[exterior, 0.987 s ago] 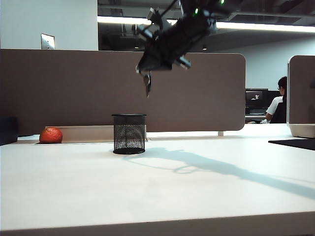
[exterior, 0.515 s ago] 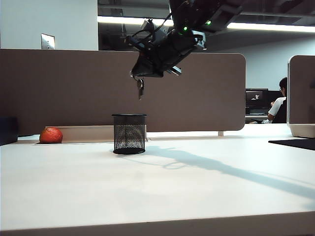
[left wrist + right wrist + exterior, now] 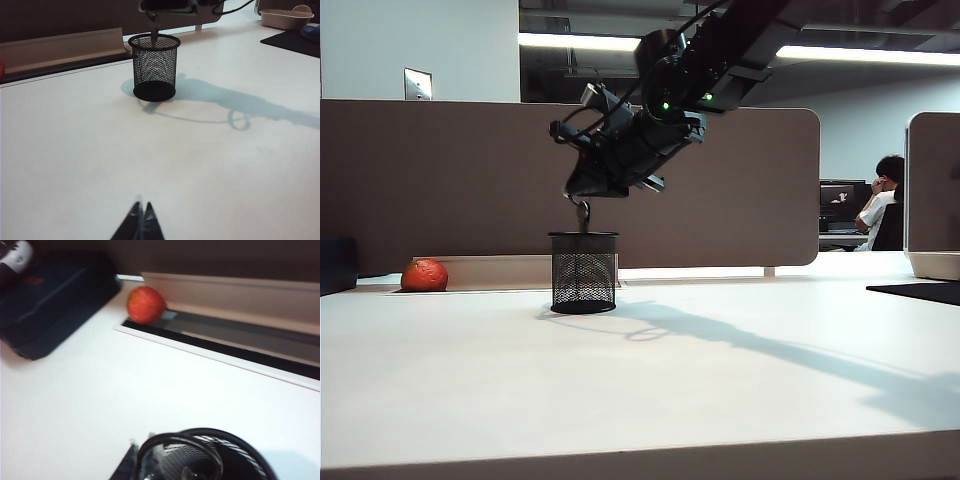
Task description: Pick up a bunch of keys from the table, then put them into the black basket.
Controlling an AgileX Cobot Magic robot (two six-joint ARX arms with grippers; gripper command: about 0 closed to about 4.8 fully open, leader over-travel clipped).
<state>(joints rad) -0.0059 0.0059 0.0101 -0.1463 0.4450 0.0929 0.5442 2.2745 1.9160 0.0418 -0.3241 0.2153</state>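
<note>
From the side, the right claw (image 3: 582, 196) pinches the keys (image 3: 584, 214) just above the basket (image 3: 583, 272) on the desk (image 3: 640, 380); the left wrist view shows the left claw (image 3: 141, 216) closed and empty, low over bare desk; the right wrist view looks down into the basket.

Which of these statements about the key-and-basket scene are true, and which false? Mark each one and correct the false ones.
1. The right gripper hangs just above the black basket. True.
2. The bunch of keys lies flat on the table. False: it dangles from the right gripper, right at the basket's rim.
3. The left gripper is shut and low over bare table, well away from the basket. True.
4. The red-orange round object sits inside the basket. False: it rests apart, to the basket's left, near the partition.
5. The basket is tipped on its side. False: it stands upright.
</note>
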